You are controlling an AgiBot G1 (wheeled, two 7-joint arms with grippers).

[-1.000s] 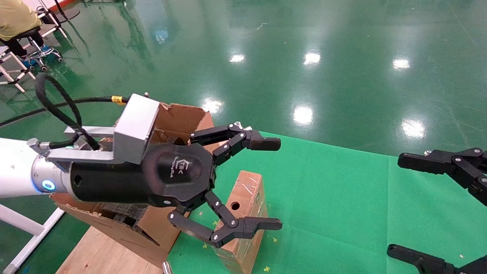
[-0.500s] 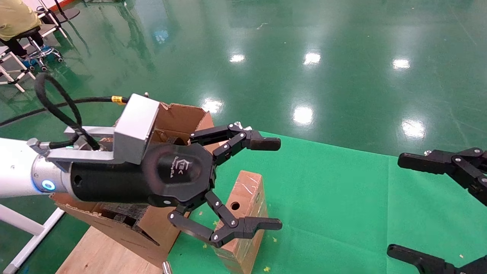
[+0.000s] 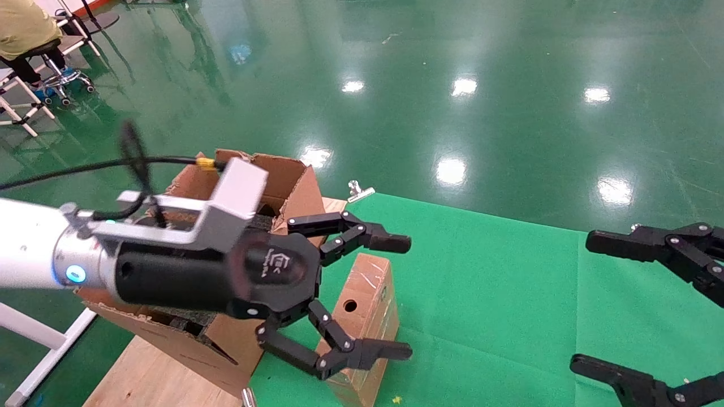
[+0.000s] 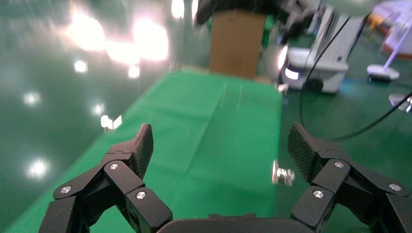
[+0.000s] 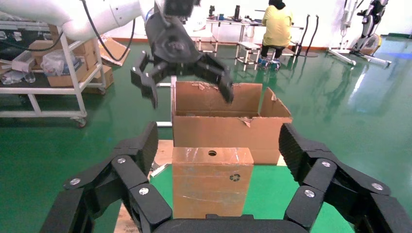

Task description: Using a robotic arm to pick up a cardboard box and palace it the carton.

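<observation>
From the head camera, the white robotic arm's black left gripper (image 3: 399, 297) hovered spread wide above the small taped brown cardboard box (image 3: 362, 316), standing on green cloth (image 3: 486, 294) beside the large torn brown carton (image 3: 283, 175). The right wrist camera showed the black right gripper (image 5: 218, 145) also spread, facing that box (image 5: 211, 182).

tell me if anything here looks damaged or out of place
The carton has ragged, torn flap edges, plain in the right wrist view. The cardboard box stands upright on the green mat beside it, intact under shiny tape. Nothing is spilled.
</observation>
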